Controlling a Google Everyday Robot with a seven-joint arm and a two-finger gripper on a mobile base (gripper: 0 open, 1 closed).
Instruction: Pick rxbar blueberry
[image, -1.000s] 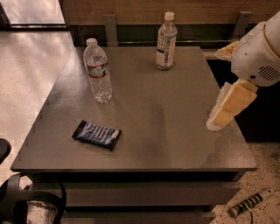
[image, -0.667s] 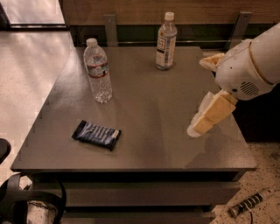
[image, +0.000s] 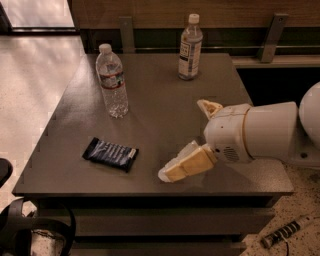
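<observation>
The rxbar blueberry (image: 110, 154) is a flat dark navy bar with pale lettering. It lies on the grey table (image: 160, 100) near the front left. My gripper (image: 182, 140) hangs over the table's front right part, to the right of the bar and apart from it. It is open and empty. One tan finger (image: 186, 164) points left toward the bar, low over the tabletop. The other finger (image: 209, 107) sits further back.
A clear water bottle (image: 112, 81) stands at the left, behind the bar. A second bottle with a white label (image: 190, 48) stands at the back middle. A wooden wall and rail run behind the table. A dark object (image: 35, 231) sits on the floor at front left.
My arm has swung left and down across the table. The gripper is now much closer to the bar. The bar and both bottles have not moved.
</observation>
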